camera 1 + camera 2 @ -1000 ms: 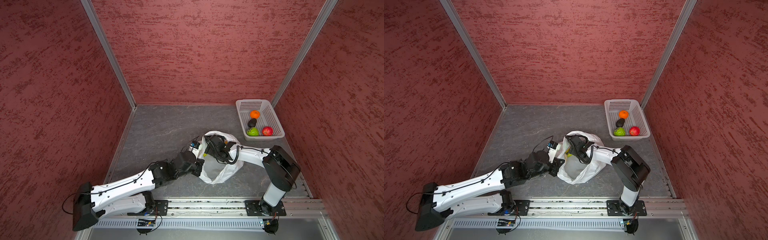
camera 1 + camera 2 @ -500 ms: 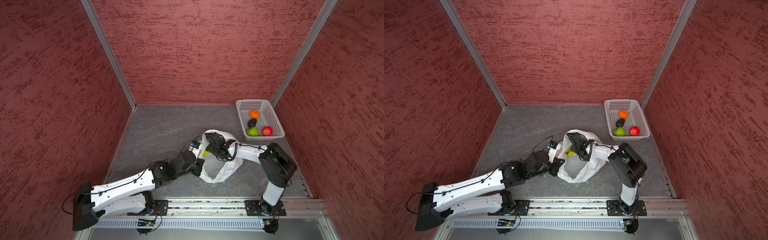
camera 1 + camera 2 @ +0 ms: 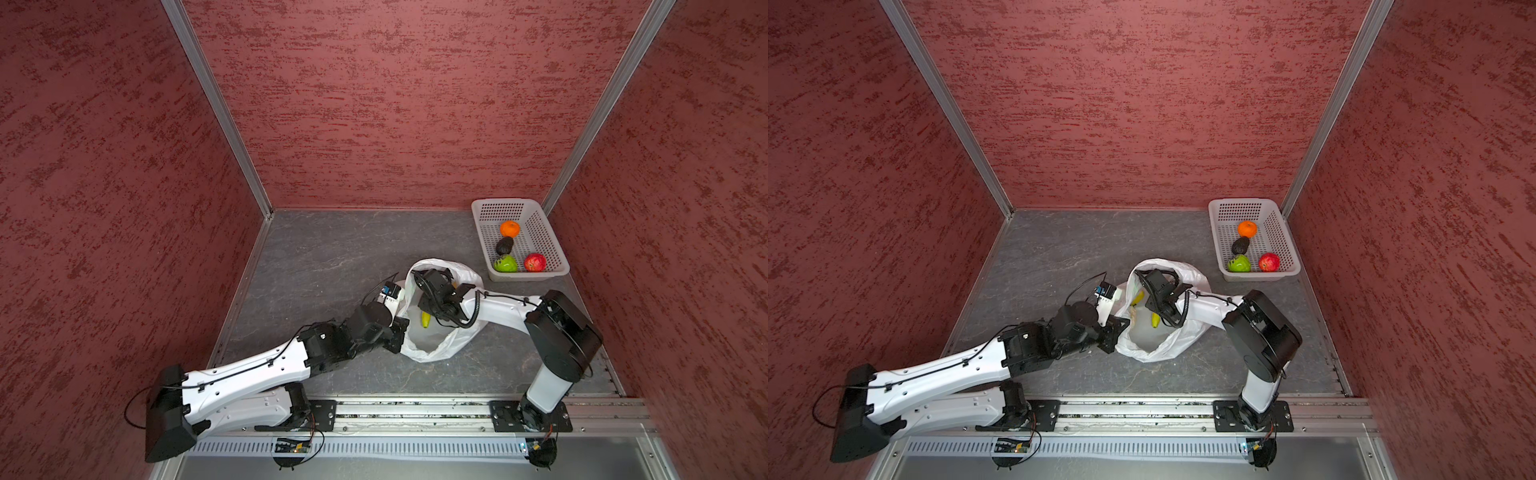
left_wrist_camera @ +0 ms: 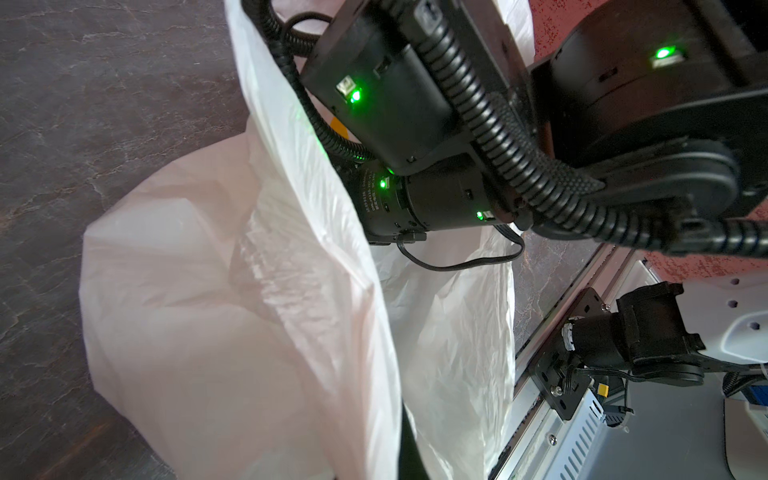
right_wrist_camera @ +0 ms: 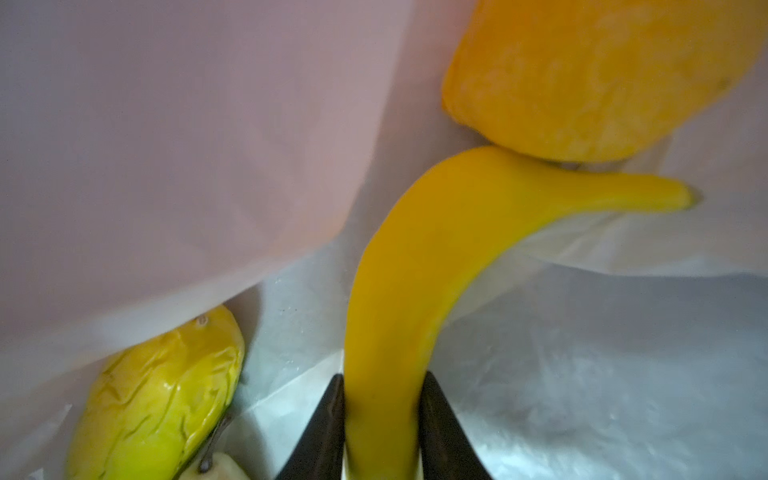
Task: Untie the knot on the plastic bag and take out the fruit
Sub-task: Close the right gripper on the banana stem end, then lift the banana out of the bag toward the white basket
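Observation:
The white plastic bag (image 3: 436, 347) (image 3: 1160, 345) lies open in the middle of the floor in both top views; its knot is out of view. My left gripper (image 3: 400, 332) (image 3: 1113, 332) is shut on the bag's left rim, holding the mouth up. The right arm reaches into the bag. In the right wrist view my right gripper (image 5: 382, 419) is shut on a yellow banana (image 5: 415, 257), both black fingers (image 5: 324, 419) pressed against it. A lemon (image 5: 582, 79) touches the banana's far end. A green-yellow mango (image 5: 158, 399) lies beside it under a bag fold.
A white perforated basket (image 3: 552, 249) (image 3: 1285, 249) stands at the back right corner. It holds an orange (image 3: 510, 229), a dark avocado (image 3: 504, 246), a green apple (image 3: 505, 263) and a red apple (image 3: 535, 262). Red walls enclose three sides; a metal rail (image 3: 415, 413) runs along the front.
The right gripper's jaws have closed from wide open onto the banana, and that arm has shifted slightly inside the bag. The left arm has stayed still.

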`<state>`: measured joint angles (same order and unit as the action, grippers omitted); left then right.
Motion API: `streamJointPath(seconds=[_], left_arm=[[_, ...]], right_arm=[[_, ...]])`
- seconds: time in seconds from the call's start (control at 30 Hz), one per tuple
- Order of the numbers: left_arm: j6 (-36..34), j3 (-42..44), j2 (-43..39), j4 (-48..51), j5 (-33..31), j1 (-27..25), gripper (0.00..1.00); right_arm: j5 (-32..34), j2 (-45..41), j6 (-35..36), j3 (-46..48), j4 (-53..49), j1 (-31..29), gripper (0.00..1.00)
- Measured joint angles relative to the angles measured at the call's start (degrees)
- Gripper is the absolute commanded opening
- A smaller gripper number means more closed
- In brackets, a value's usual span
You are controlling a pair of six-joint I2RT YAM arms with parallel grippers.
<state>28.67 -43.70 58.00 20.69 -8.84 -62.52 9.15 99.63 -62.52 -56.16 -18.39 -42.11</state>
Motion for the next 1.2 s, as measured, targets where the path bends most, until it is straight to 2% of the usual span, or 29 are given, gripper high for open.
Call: streamJointPath(seconds=[0.33, 0.7, 1.0, 1.2], left_arm=[[0.0, 1.6, -0.9, -0.2, 0.0, -0.2, 0.00], [0.0, 1.7, -1.0, -0.2, -0.3, -0.5, 0.00], [-0.2, 1.7, -1.7, -0.2, -1.6, -0.5, 0.00], [-0.5, 1.7, -1.7, -0.2, -1.8, -0.4, 0.00]], right_arm=[[-1.5, -4.3, 0.4, 3.5, 3.1, -1.2, 0.12], [-7.3, -13.9, 4.1, 4.2, 7.9, -2.2, 0.12], [-16.8, -23.9, 8.5, 4.2, 4.1, -3.1, 0.12], [-20.9, -28.2, 10.5, 3.6, 0.3, -3.3, 0.12]])
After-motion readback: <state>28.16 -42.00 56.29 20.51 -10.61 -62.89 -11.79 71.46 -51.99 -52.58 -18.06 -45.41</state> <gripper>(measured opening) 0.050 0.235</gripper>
